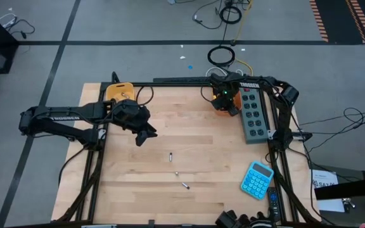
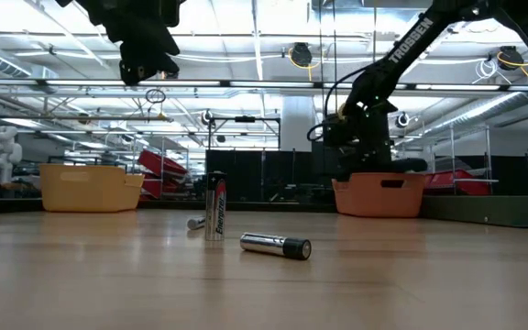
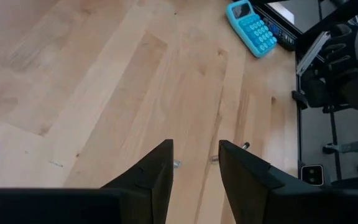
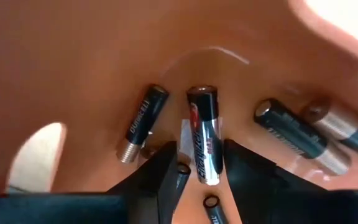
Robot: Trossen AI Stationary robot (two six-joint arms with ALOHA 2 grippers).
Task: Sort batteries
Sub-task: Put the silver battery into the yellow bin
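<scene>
My right gripper (image 4: 200, 145) points down inside the orange bin (image 1: 231, 101) at the table's far edge. It is open. A black battery (image 4: 205, 134) lies lengthwise between its fingers, with a gap showing on one side. Several more batteries (image 4: 140, 123) lie on the bin's floor. Three batteries are out on the table: one stands upright (image 2: 214, 209), one lies on its side (image 2: 276, 245), and a small one (image 2: 195, 223) lies farther back. My left gripper (image 1: 146, 134) hangs open above the table's left half, with nothing between its fingers (image 3: 160, 171).
A yellow bin (image 1: 119, 90) stands at the far left corner. A grey power strip (image 1: 253, 114) lies beside the orange bin, and a blue calculator (image 1: 257, 179) sits near the right front. Bare wood surrounds the loose batteries (image 1: 176, 173).
</scene>
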